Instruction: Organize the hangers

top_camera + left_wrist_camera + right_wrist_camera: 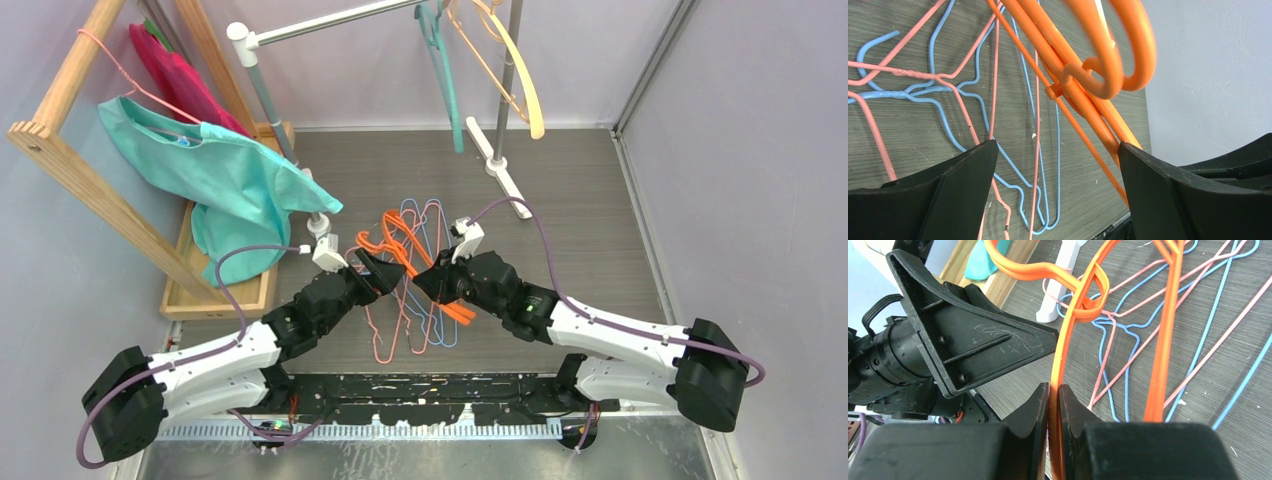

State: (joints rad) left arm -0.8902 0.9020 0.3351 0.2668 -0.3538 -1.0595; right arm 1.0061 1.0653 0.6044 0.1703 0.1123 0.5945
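Observation:
Orange plastic hangers (395, 240) are held in the air over thin pink and light-blue wire hangers (420, 330) on the grey floor. My right gripper (1053, 392) is shut on a thin bar of an orange hanger (1063, 345), lifting it. My left gripper (1058, 155) is open; the orange hanger's bars (1083, 110) and hooks (1118, 55) pass by its right finger (1158, 190), wire hangers (998, 125) lie below. In the top view both grippers, left (385, 270) and right (430, 280), meet over the pile. A teal hanger (445, 70), an orange one and a cream one (520, 80) hang on the silver rail (330, 25).
A wooden rack (70, 150) at left carries a pink wire hanger with a teal shirt (215, 170). The rail's white stand feet (500, 165) rest behind the pile. Walls close in on both sides.

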